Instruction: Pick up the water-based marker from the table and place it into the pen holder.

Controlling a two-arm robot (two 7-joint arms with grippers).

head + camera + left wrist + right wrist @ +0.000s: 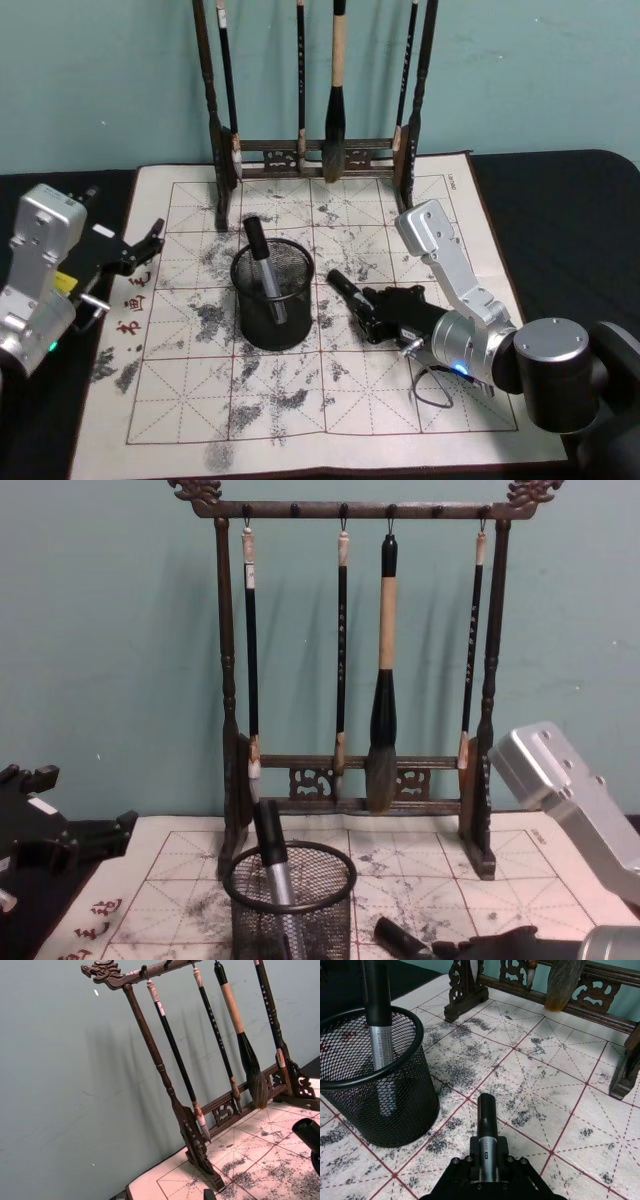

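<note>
Silver barrel, black cap: showing the water-based marker (487,1132) low along the calligraphy mat (200,400), just beside the pen holder (415,1100) on its right, cap end angling toward the back, where the brush rack (230,680) is standing. Clenching the barrel from both sides with the right gripper (372,308), at the end away from the cap. Not revealing contact with the mat or a slight clearance above it.

Reading, as a judgement, as the close of the grasp and the start of the lift, with the carry not yet begun.

Doing this step well, probably:
- lifting straight up first, bringing the whole marker above the solid rim before travelling leftward;
- tilting the barrel toward upright on the way;
- lowering into the open part of the mesh cup, avoiding the second marker (258,255) leaning inside toward the rack side;
- keeping the clamp firm on a smooth round barrel, likely prone to slipping;
- letting go only after getting the lower end inside the cup;
- avoiding any knock on the light cup, likely prone to sliding or tipping.

Holding the left gripper (152,245) idle, spread wide and empty, over the mat's left edge, well apart from the holder. Bearing everything: the dark counter (560,210).
</note>
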